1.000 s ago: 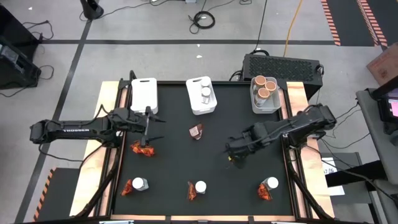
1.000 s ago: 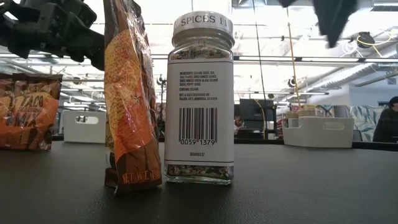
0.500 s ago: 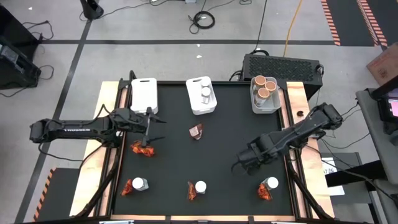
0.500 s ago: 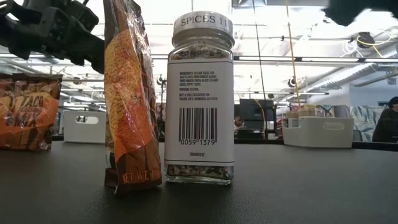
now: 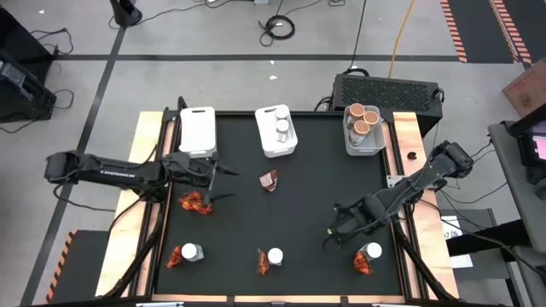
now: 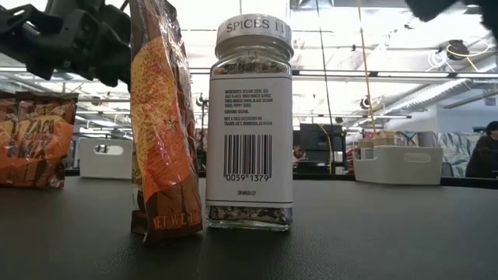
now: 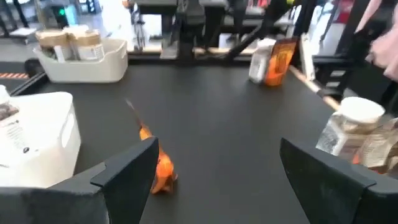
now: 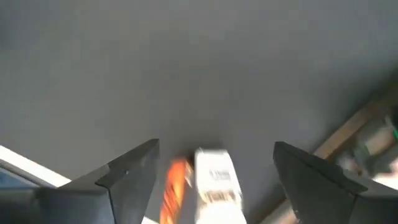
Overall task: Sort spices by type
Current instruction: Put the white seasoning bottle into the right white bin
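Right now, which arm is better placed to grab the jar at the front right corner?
Probably the right: the right gripper hovers open just beside that jar, while the left gripper is across the table near a sachet.

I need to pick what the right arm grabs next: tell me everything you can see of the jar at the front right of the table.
The front-right jar is small and clear with a white lid, standing upright on the black mat near the table's front right corner. A red-orange sachet lies against its front-left side, seemingly touching it. The right gripper, open, hovers left of it and holds nothing. In the right wrist view the jar shows between the fingers, blurred, sachet beside it.
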